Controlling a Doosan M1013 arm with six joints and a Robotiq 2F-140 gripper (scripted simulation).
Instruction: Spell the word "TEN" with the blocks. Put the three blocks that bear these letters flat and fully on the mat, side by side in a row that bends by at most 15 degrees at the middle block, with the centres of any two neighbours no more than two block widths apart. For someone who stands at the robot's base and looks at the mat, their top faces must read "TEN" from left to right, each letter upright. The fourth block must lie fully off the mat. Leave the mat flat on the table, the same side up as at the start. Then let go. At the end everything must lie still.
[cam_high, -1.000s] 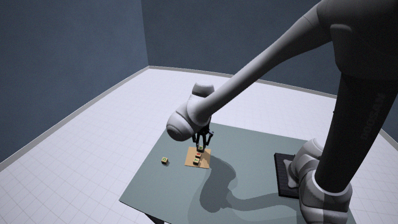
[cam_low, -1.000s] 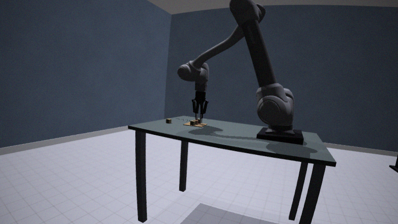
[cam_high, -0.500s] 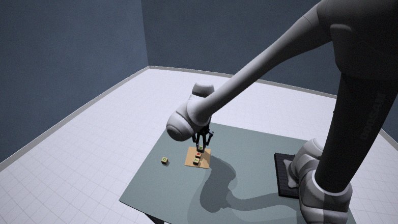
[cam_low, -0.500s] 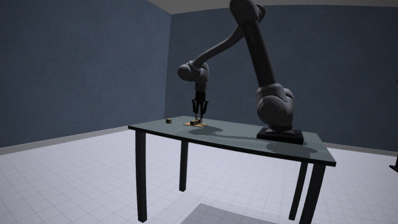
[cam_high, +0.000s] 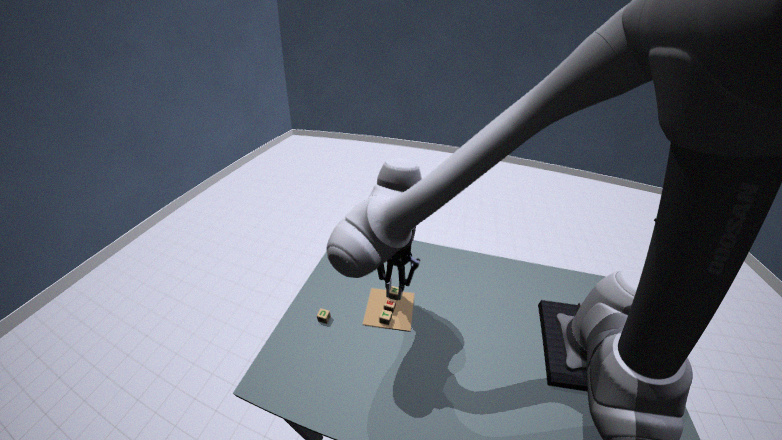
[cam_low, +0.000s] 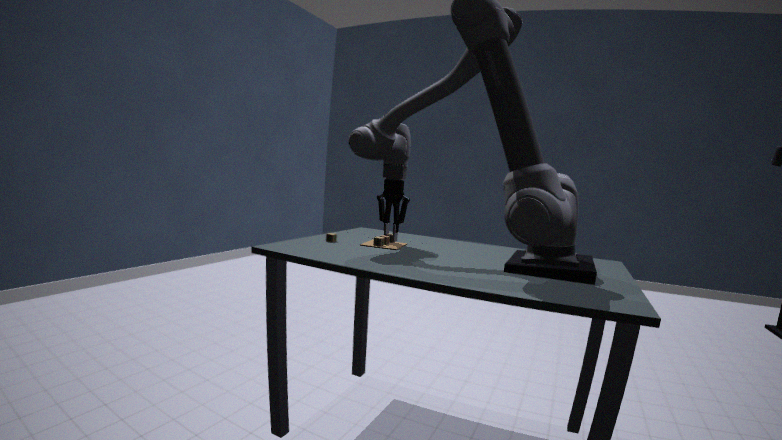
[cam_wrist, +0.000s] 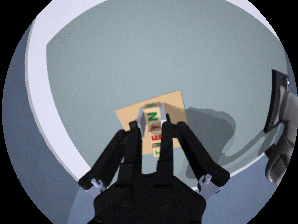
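Note:
A tan mat (cam_high: 393, 314) lies on the grey-green table. Three wooden blocks stand on it in a row: the T block (cam_high: 386, 316) with a green letter, the E block (cam_high: 389, 303) with a red letter, and the N block (cam_high: 394, 290) with a green letter. My gripper (cam_high: 394, 291) is shut on the N block, low at the mat's far end, next to the E block. In the wrist view the N block (cam_wrist: 153, 117) sits between my fingers with the E block (cam_wrist: 157, 137) just below it. The fourth block (cam_high: 323, 314), with a green letter, lies on the table left of the mat.
The robot's black base plate (cam_high: 557, 343) stands at the right side of the table. The arm's shadow falls across the table between the mat and the base. The table's near edge (cam_low: 437, 287) runs in front of the mat.

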